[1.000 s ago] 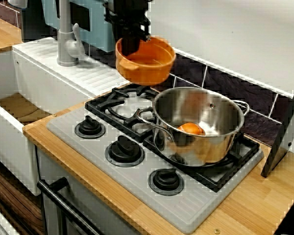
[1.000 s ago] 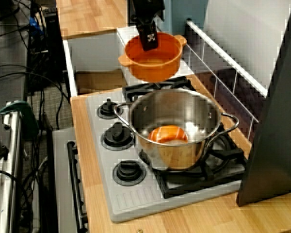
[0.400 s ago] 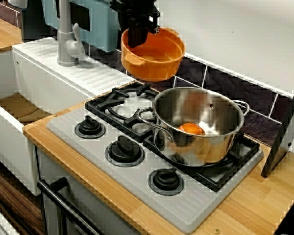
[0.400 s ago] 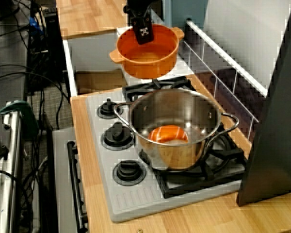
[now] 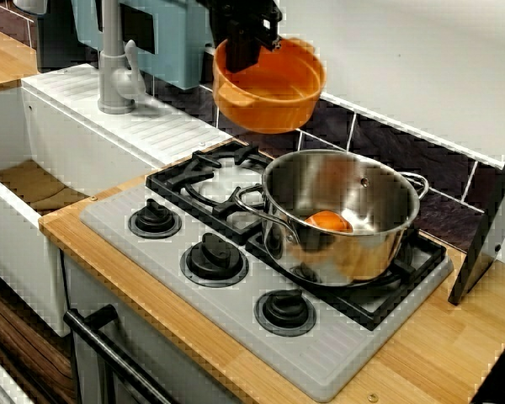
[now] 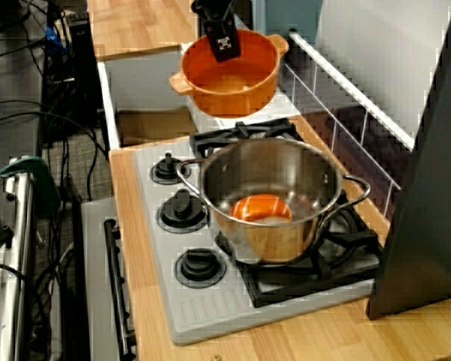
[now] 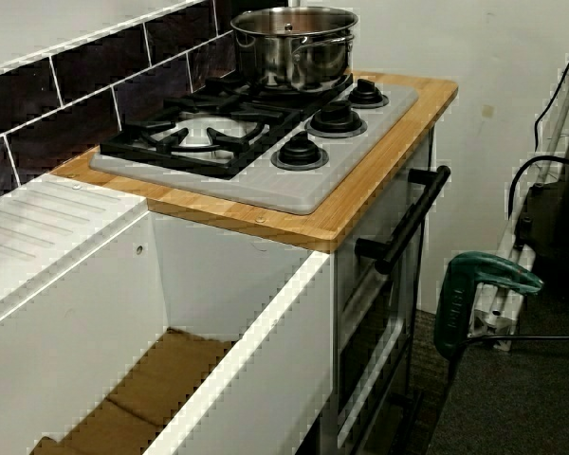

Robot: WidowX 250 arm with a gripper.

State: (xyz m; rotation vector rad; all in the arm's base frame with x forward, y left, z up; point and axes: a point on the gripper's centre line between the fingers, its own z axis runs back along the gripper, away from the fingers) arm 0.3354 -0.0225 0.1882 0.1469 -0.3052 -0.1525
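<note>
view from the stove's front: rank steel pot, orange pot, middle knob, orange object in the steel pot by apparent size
steel pot
orange pot
middle knob, orange object: unsure, knob nearer camera, object partly hidden

Steel pot [image 5: 353, 252] on stove [image 5: 236, 330]

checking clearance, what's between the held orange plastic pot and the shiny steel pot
Nothing: only air above the bare black burner grate separates orange plastic pot from steel pot, seen from the stove's end.
</note>
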